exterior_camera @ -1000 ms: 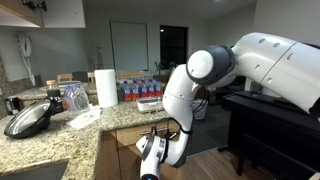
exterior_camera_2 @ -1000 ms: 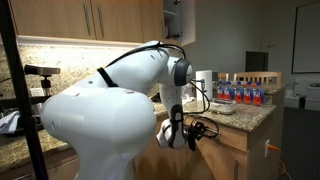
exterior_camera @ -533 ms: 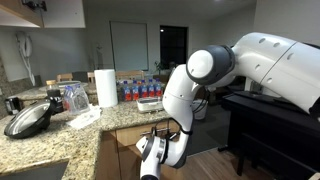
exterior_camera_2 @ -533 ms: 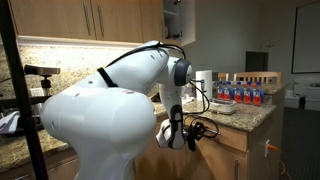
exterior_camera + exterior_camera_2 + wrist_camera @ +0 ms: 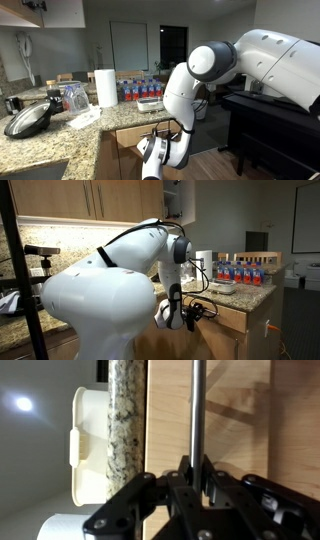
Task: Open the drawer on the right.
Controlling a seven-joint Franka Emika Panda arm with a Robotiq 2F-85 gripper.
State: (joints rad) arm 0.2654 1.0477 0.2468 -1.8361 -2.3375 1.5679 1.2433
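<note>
In the wrist view the light tan wood drawer front [image 5: 235,410] fills the right half of the frame, with its long silver bar handle [image 5: 197,405] running down the middle. My gripper [image 5: 197,468] is shut on the lower end of that handle, one black finger on each side of the bar. In both exterior views the gripper [image 5: 152,150] [image 5: 172,313] sits low against the cabinet front just under the granite counter edge. The drawer front [image 5: 128,136] is partly hidden by the arm. The drawer is still nearly shut.
The granite counter [image 5: 60,135] carries a paper towel roll [image 5: 106,87], a black pan [image 5: 28,120], a jar and a row of bottles [image 5: 138,90] [image 5: 240,274]. A dark piece of furniture [image 5: 270,115] stands close by. The white arm fills much of an exterior view [image 5: 100,300].
The arm's upper links have shifted slightly in an exterior view. The gripper stays clamped on the handle at about the same place.
</note>
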